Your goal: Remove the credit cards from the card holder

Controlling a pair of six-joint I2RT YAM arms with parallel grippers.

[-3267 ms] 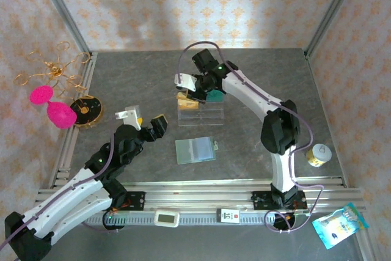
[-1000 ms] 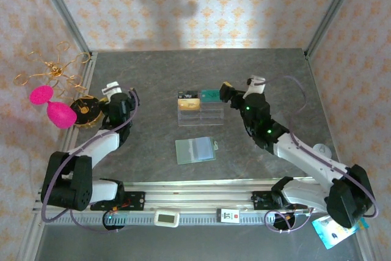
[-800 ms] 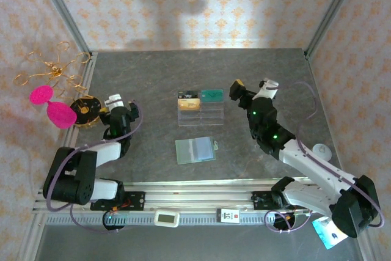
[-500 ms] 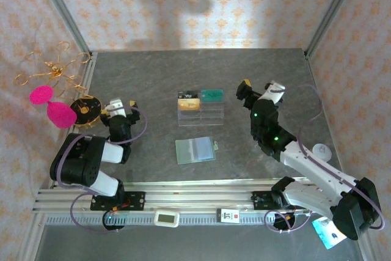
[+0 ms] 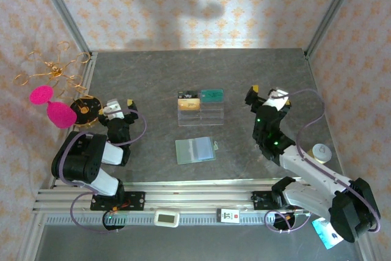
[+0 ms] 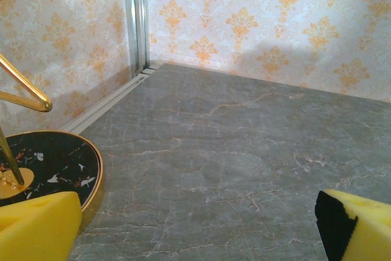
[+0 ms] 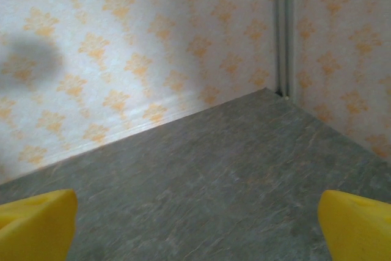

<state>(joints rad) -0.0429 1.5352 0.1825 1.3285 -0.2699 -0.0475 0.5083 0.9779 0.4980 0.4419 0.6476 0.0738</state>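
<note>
Seemingly finished | left claw (image 5: 119,107) spread open, empty | right claw (image 5: 267,94) spread open, empty | card holder (image 5: 195,150) lies unfolded on counter (image 5: 153,71) between claws, touching neither | black card (image 5: 189,96) and green card (image 5: 212,95) sit on clear tray (image 5: 200,115) beyond it, left of right claw | pockets look emptied

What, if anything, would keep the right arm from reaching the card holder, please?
Probably nothing, so likely yes: the card holder lies flat on its own, with bare table between it and the right tool, which is open and empty.
</note>
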